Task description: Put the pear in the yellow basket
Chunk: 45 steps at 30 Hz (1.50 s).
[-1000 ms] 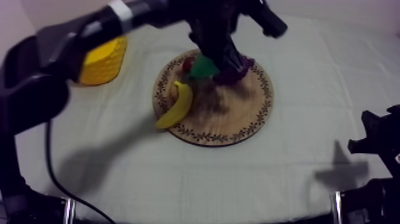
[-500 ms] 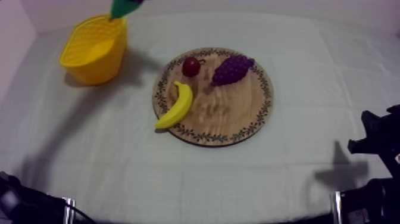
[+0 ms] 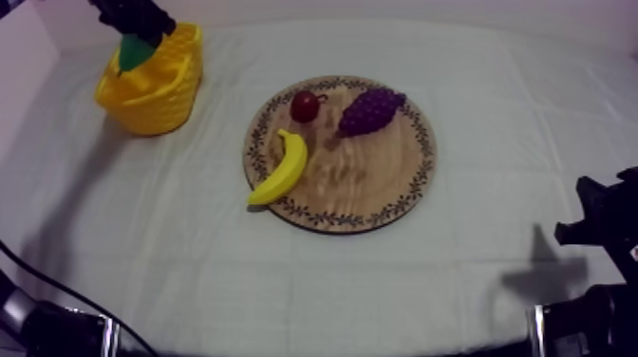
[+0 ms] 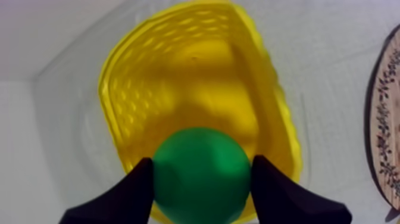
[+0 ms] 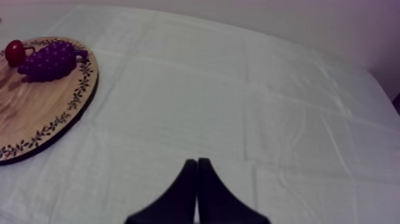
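The green pear hangs over the yellow basket at the table's far left, with my left gripper shut on it. From the left wrist, the pear sits between my two black fingers directly above the basket's open mouth. The round wooden board lies mid-table. My right gripper is shut on nothing, a narrow wedge above bare cloth, and rests low at the right edge.
On the board lie a banana, a small red fruit and a bunch of grapes. The grapes and red fruit also show beyond my right gripper. Cloth stretches around the board.
My left arm lifted the pear off the board and swung it far left; the pear now hangs over the basket. The right arm stayed still.
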Each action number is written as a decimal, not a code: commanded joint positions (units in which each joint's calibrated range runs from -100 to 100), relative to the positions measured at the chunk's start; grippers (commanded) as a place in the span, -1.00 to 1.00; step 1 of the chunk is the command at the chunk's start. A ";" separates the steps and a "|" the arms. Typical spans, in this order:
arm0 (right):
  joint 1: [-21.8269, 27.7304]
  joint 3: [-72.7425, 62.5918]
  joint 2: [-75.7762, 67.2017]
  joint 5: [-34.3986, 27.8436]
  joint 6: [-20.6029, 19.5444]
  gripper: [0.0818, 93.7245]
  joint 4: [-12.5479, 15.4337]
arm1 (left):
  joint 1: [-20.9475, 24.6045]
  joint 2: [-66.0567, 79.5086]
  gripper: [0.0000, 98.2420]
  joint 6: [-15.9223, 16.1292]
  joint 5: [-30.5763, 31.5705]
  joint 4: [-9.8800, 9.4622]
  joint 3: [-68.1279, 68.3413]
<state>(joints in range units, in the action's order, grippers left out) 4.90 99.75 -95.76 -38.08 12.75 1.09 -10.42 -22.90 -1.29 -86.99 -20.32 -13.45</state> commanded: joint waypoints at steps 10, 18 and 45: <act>0.00 0.03 0.01 0.02 0.02 -0.99 0.01 | 2.69 -11.07 0.01 0.12 5.85 2.51 -4.16; 0.00 0.03 0.01 0.02 0.02 -0.99 0.01 | 3.82 -19.92 0.01 -0.57 6.93 5.26 -10.75; 0.00 0.03 0.01 0.02 0.02 -0.99 0.01 | 5.22 -1.29 -0.74 1.28 34.44 12.36 12.48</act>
<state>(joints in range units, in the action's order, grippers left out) 4.90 99.75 -95.76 -38.05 12.74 1.09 -5.03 -32.49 1.62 -58.24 -7.65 -11.22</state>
